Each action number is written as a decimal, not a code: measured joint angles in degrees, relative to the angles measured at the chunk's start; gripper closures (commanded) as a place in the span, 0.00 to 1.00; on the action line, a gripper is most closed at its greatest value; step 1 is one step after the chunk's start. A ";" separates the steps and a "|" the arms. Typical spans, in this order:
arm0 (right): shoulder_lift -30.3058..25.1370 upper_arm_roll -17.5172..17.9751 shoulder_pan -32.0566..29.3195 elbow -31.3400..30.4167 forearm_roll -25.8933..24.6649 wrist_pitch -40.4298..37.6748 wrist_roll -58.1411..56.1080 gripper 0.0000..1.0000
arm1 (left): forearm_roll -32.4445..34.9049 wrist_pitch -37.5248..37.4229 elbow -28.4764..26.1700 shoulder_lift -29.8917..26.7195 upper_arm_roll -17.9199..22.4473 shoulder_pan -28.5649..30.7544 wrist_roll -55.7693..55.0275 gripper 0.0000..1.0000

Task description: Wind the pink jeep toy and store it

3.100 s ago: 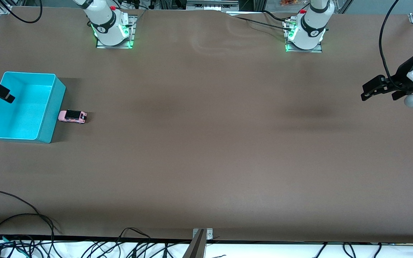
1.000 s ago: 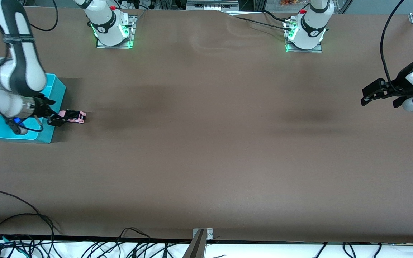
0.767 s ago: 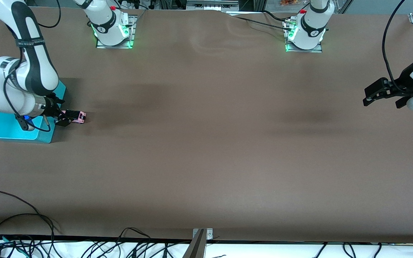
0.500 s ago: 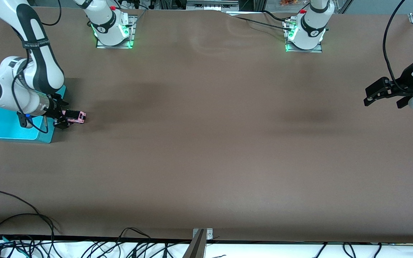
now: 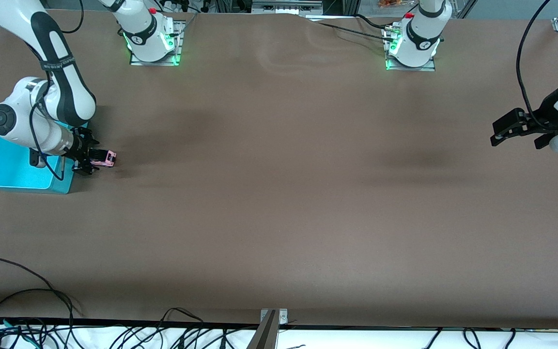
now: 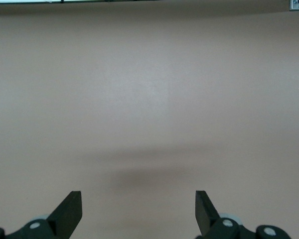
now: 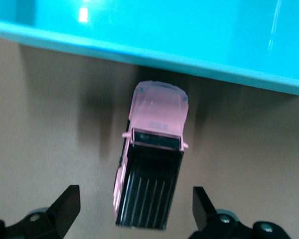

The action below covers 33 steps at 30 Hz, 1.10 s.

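The pink jeep toy, with its black rear roof, stands on the table beside the turquoise bin, toward the right arm's end. My right gripper is open and low at the jeep, one finger on each side of its black roof end, not closed on it. In the right wrist view the jeep lies between my right gripper's spread fingers, with the bin wall just past it. My left gripper is open and empty, waiting above the table at the left arm's end; its wrist view shows my left gripper over bare table.
The right arm's wrist and forearm hang over the bin and hide much of it. Both arm bases stand along the table's back edge. Cables lie along the front edge.
The right arm has swung in over the bin and brought its open gripper down around the jeep's roof end. The jeep has not moved. The left arm has barely shifted.
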 measured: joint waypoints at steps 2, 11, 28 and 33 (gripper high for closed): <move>0.70 -0.17 -0.04 -0.05 0.00 0.86 0.74 0.00 | 0.00 0.32 0.08 0.01 0.00 0.00 0.00 0.00; 2.59 -0.51 -0.07 -0.06 0.00 2.02 2.07 0.49 | 0.00 1.73 0.25 0.21 0.00 0.00 0.00 0.00; 2.34 -0.52 0.09 1.06 0.00 2.41 6.29 0.75 | 0.00 1.75 0.30 0.29 0.00 0.00 0.00 0.00; 1.65 -0.25 0.57 4.10 0.00 -0.92 7.28 0.74 | 0.00 1.75 0.31 0.29 0.00 0.00 0.00 0.00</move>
